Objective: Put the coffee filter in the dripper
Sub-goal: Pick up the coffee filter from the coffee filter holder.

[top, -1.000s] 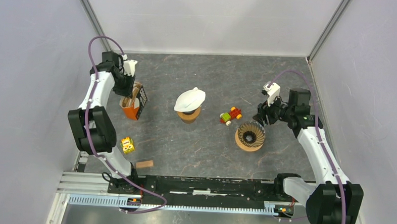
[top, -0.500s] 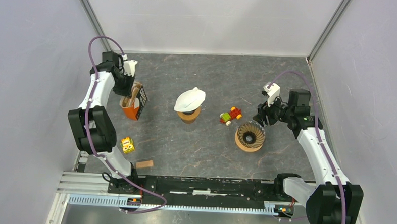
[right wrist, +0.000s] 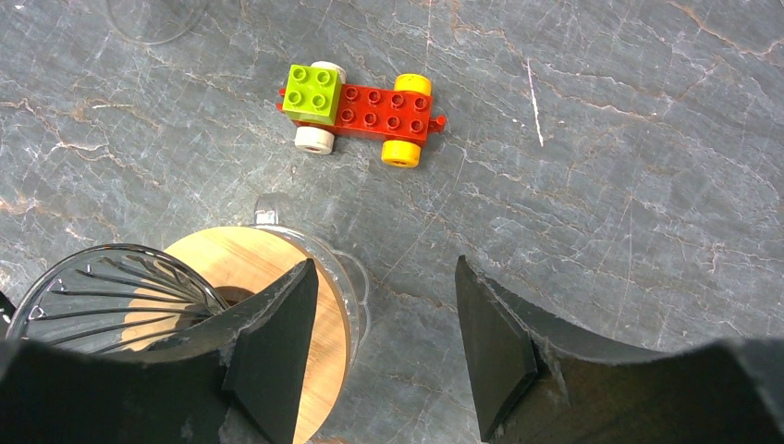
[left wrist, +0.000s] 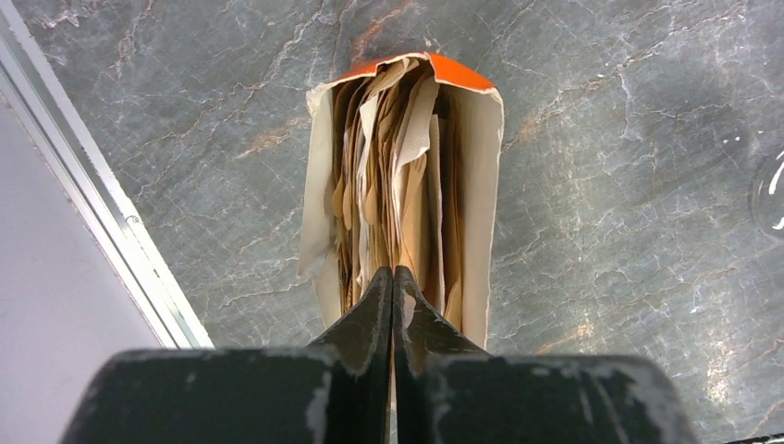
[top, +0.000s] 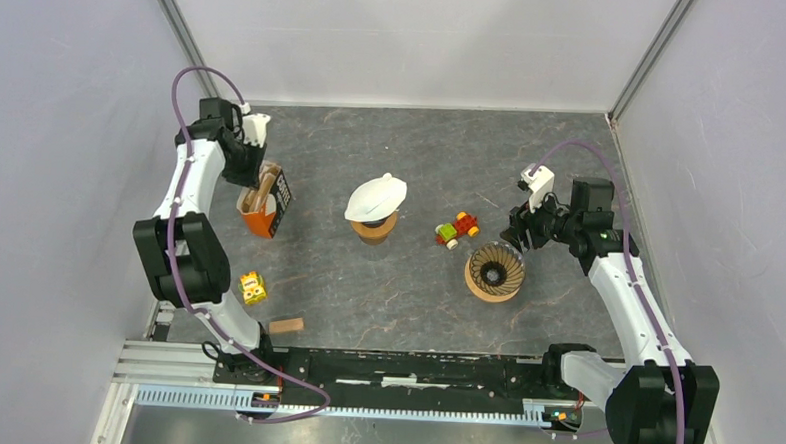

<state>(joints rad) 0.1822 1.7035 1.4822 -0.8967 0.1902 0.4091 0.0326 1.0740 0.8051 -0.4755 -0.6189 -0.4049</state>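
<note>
**Coffee filter** (top: 264,187): a tan paper sheet, one of a stack of brown and cream sheets set on edge in an orange filter packet (top: 258,215). It sits at the left of the table, well apart from the dripper. In the left wrist view the stack's long axis runs straight away from the camera. The packet's open mouth faces the gripper and its orange end is farthest off. From above, the sheet stands up out of the packet and leans toward the far left.

**Left gripper** (left wrist: 393,277): just above the packet mouth. Its fingers are pressed together with no gap showing, the tips above the sheets.

**Dripper** (top: 494,270): a clear ribbed glass cone in a round wooden collar, right of centre. It stands upright with its mouth facing up and holds no paper.

**Right gripper** (right wrist: 381,301): just beyond the dripper's far right side, fingers spread wide with nothing between them. In the wrist view one finger overlaps the dripper's rim; whether they touch cannot be told.

**Toy car** (right wrist: 361,111): red brick chassis with a green block, two white wheels and two yellow. It lies flat, near the dripper on its left.

**White domed piece on a wooden ring** (top: 376,206): at table centre.

**Yellow cube** (top: 253,288) and **wooden block** (top: 285,325): near left.

**Table** (top: 422,148): grey and veined.
</note>
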